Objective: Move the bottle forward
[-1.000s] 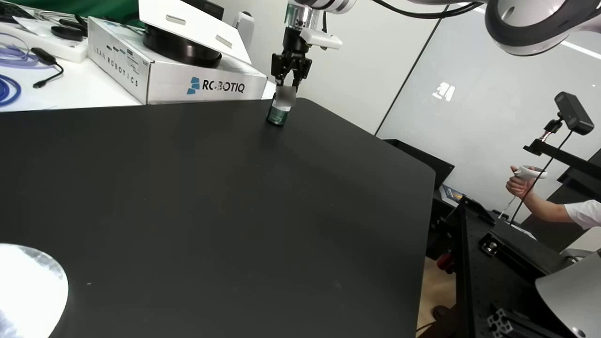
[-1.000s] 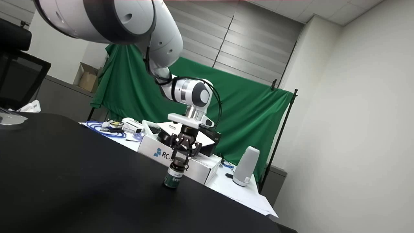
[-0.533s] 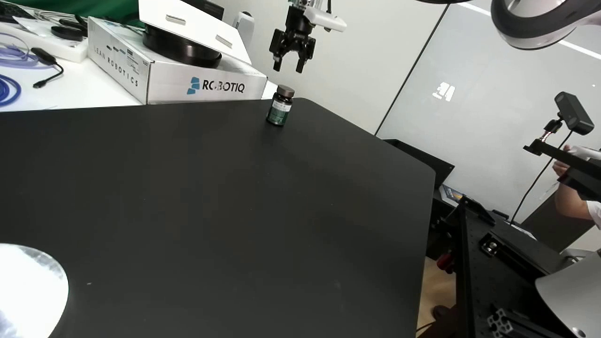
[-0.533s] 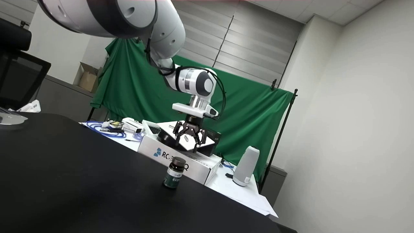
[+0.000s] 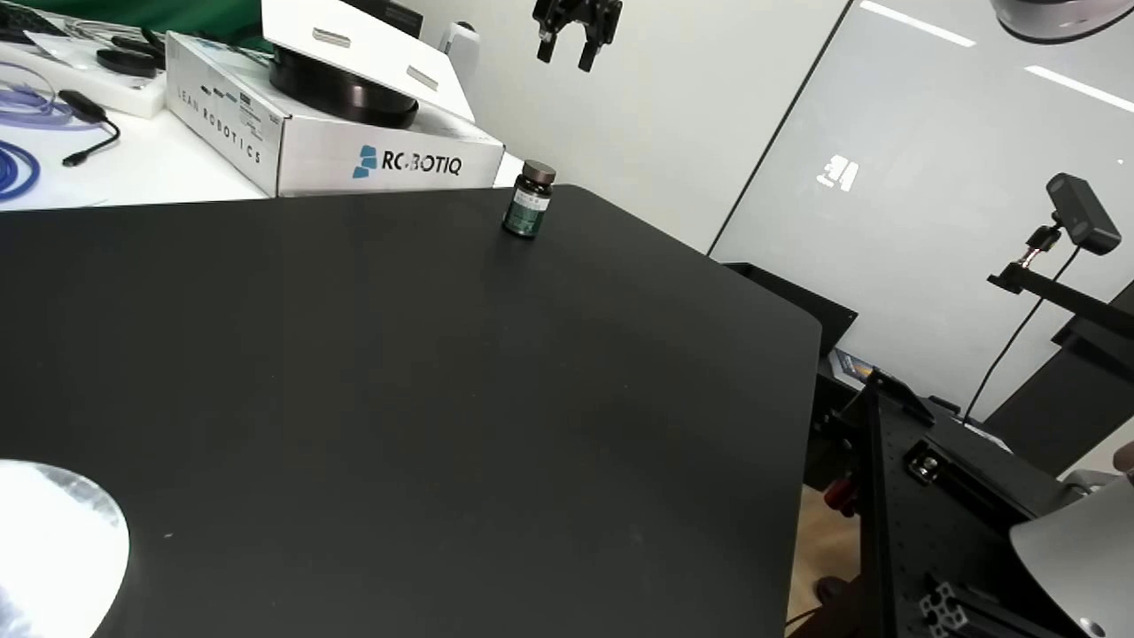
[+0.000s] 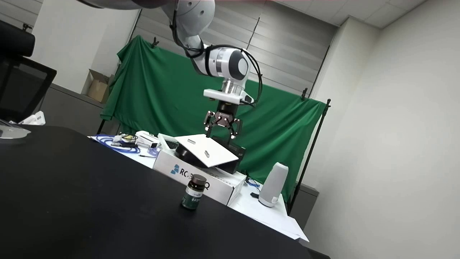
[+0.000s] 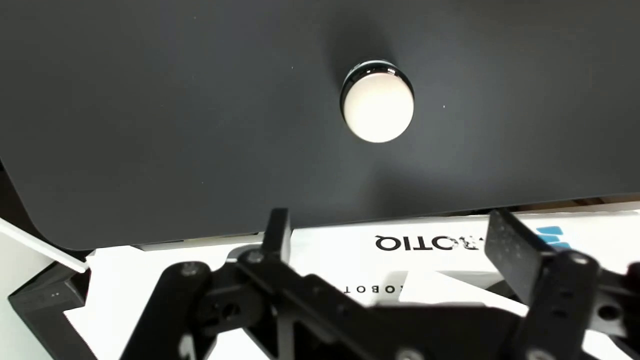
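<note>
The bottle (image 5: 528,200), small and dark with a green and white label, stands upright on the black tabletop near its far edge. Its brownish cap shows in both exterior views; from above, in the wrist view, the cap of the bottle (image 7: 379,107) looks pale and round. My gripper (image 5: 565,58) is well above the bottle, apart from it, partly cut off by the top of that exterior view. Its whole shape shows in an exterior view, where the gripper (image 6: 219,137) hangs fingers down. The two fingers (image 7: 276,235) stand wide apart with nothing between them.
A white box (image 5: 390,168) with ROBOTIQ lettering sits past the table's far edge, with a tilted white plate (image 6: 206,149) on a black round piece atop it. A grey-white device (image 6: 274,185) stands beyond. A white rounded object (image 5: 53,549) lies at the near corner.
My gripper was around the bottle's cap one second ago. It has let go, opened and risen up and away. The bottle has stayed in place.
</note>
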Controlling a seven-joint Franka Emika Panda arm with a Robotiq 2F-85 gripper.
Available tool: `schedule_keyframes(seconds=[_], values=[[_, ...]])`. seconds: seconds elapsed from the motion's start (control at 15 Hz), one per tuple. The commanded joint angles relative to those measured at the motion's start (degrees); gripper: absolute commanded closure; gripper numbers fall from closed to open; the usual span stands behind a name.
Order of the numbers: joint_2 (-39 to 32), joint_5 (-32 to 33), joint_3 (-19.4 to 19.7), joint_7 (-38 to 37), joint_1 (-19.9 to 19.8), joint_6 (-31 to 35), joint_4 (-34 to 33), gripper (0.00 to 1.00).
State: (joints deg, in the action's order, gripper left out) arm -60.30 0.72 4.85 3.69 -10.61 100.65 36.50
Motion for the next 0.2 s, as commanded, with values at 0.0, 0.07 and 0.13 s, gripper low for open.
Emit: schedule_keyframes(seconds=[0.0, 0.07, 0.13], values=[[0.07, 0.0, -0.02, 0.06, 0.0, 0.0, 0.29, 0.0], [0.06, 0.0, -0.02, 0.1, 0.0, 0.0, 0.58, 0.0], [0.06, 0.0, -0.03, 0.13, 0.0, 0.01, 0.82, 0.0]])
